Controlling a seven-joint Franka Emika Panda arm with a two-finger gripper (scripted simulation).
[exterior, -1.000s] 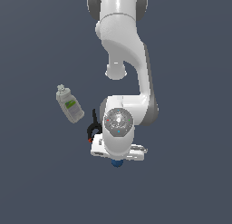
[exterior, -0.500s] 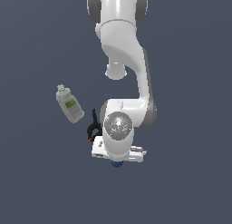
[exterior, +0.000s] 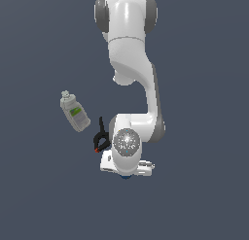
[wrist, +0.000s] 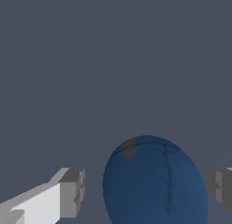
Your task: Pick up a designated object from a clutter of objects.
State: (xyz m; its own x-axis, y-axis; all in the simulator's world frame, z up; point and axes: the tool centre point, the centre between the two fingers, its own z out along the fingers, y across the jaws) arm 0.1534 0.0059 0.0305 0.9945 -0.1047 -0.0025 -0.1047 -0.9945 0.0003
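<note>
1. In the wrist view the gripper (wrist: 147, 191) stands wide open, its two grey fingertip pads (wrist: 72, 191) spread to either side of the dark-blue ball (wrist: 154, 182).
2. A strip of bare bench (wrist: 113, 60) shows between each pad and the ball, so neither pad touches it; the gap on the side of the white-backed finger looks a little wider than the other.
3. The ball sits between the fingers, round and smooth, with a faint dark seam down its face and a small dull yellowish patch near its upper edge.
4. In the exterior view the arm's wrist and hand cover the ball almost wholly; only a sliver of blue (exterior: 126, 177) peeps out below the white hand.
5. The black clamp with red tips (exterior: 100, 138) lies just beside the wrist, on the exterior view's left of the ball, close enough that part of it is hidden behind the arm.
6. The grey-white bottle with a green label (exterior: 74, 112) lies tilted on the bench, farther from the ball than the clamp and well apart from the gripper.
7. Around the ball in the wrist view the bench is plain grey on every visible side.
8. On the exterior view's right of the ball, and below it, the bench is open grey right out to the picture's edges.
</note>
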